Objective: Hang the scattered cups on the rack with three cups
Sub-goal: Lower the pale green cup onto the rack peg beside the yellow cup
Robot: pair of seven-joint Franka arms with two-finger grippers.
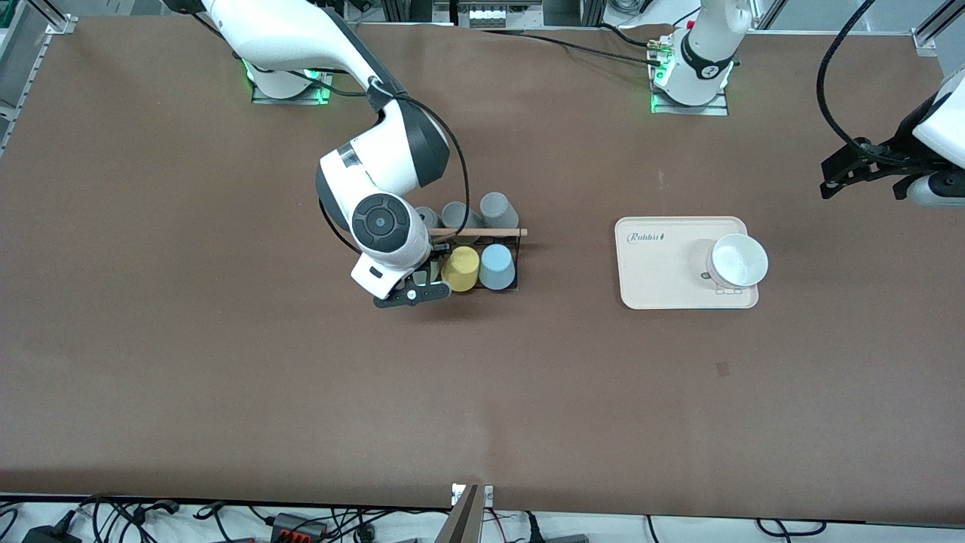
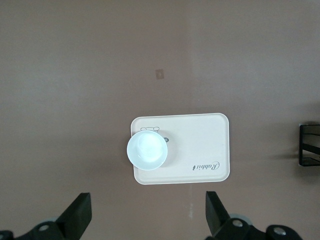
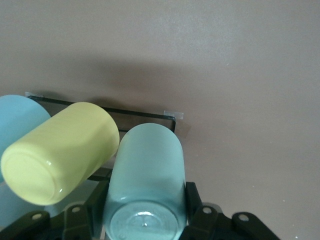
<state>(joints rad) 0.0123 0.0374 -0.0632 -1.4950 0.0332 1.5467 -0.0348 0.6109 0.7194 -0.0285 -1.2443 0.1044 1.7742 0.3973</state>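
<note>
The black wire rack [image 1: 516, 260] with a wooden rod [image 1: 482, 232] stands mid-table. The light blue cup [image 1: 497, 267] and a yellow cup [image 1: 461, 268] hang on its pegs nearer the front camera. My right gripper [image 1: 419, 290] is at the rack's end toward the right arm's end, shut on the mint green cup [image 3: 145, 175]. The cup sits beside the yellow cup [image 3: 60, 152] over the rack's wire [image 3: 145, 116], its base toward the wrist camera. The light blue cup [image 3: 17, 120] shows past the yellow one. My left gripper [image 1: 867, 181] waits open and empty above the table.
Three grey cups [image 1: 497, 210] hang on the rack's row farther from the front camera. A beige tray [image 1: 656, 271] holding a white bowl [image 1: 739, 260] lies toward the left arm's end; both show in the left wrist view, tray [image 2: 200, 150] and bowl [image 2: 147, 150].
</note>
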